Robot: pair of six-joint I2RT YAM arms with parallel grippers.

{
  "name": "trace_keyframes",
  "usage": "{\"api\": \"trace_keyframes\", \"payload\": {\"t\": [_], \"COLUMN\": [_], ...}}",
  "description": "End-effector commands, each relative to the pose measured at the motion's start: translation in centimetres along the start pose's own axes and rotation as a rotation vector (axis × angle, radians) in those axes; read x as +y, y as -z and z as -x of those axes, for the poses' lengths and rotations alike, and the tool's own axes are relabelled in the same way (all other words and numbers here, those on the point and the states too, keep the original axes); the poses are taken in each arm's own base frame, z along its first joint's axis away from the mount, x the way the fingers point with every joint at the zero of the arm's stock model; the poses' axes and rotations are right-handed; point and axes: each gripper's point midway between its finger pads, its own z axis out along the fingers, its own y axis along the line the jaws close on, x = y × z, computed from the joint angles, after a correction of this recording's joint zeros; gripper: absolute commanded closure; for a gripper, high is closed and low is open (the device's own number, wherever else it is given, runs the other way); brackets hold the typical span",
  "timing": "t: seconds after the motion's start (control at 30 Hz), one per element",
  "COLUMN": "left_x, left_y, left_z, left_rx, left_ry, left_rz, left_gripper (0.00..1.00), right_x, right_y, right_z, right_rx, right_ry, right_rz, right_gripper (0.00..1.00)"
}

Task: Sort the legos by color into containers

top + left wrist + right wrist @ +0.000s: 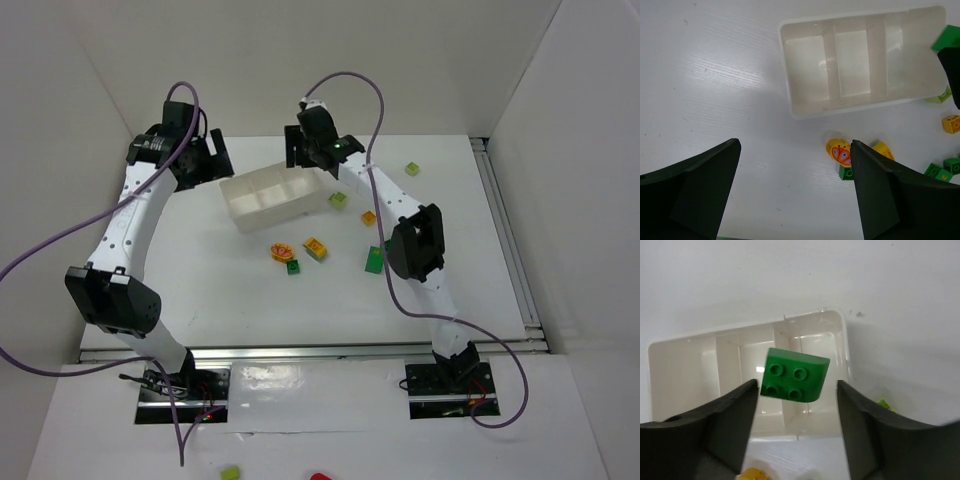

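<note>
**Green brick over the tray**

The green brick (796, 375) hangs tilted, its four studs toward my wrist camera, above the white tray (845, 340). It is roughly over the divider between the middle and an end compartment, and I cannot tell which one it belongs to. It sits between the fingers of my right tool (797, 387), which stand a little wider than the brick. A sliver of gap shows on its curved side, so I judge it loose rather than clamped.

The brick is a light, stiff, smooth piece of plastic. It is not fragile, but it is slippery and likely to bounce off a wall. It is best taken across its two flat side faces, never by the rounded edge or the studs.

All three compartments look bare. The other legos (315, 247), lime, orange, yellow and dark green, lie scattered on the desk (200, 270) off the tray's near and right sides. My left tool (795, 145) hovers wide open and empty above the desk, just short of the tray.
</note>
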Motion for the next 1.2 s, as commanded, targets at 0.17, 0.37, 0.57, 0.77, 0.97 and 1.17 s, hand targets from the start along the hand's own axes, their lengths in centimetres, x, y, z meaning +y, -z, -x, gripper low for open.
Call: {"api": "trace_keyframes", "payload": {"t": [0.17,0.37,0.57,0.77,0.97,1.17], "left_x": [0.7,1.1,1.2,1.0,1.1,1.4], "left_y": [0.4,0.1,-0.8,-1.1,-0.6,-0.4], "left_z": [-0.1,-0.3,-0.6,-0.8,-0.6,-0.7], "left_rx": [-0.003,-0.002,0.008,0.020,0.006,0.001], "left_ry": [0.008,0.006,-0.004,-0.005,-0.020,-0.020], "left_rz": [0.002,0.024,0.046,0.041,0.053,0.063], "left_gripper": [0.00,0.00,0.00,0.00,0.00,0.00], "right_x": [0.0,-7.0,-12.2,-12.1,-12.6,-12.2], "right_y": [2.8,8.5,8.3,5.1,1.5,-0.8], "right_z": [2.2,-0.7,-9.4,-10.6,-9.9,-9.1], "right_rx": [-0.067,-0.086,0.145,0.197,0.169,0.163], "right_ry": [0.003,-0.092,-0.061,0.149,0.299,0.372], "right_rz": [-0.011,-0.196,-0.222,-0.146,-0.116,-0.011], "right_gripper": [0.14,0.45,0.17,0.09,0.20,0.16]}}
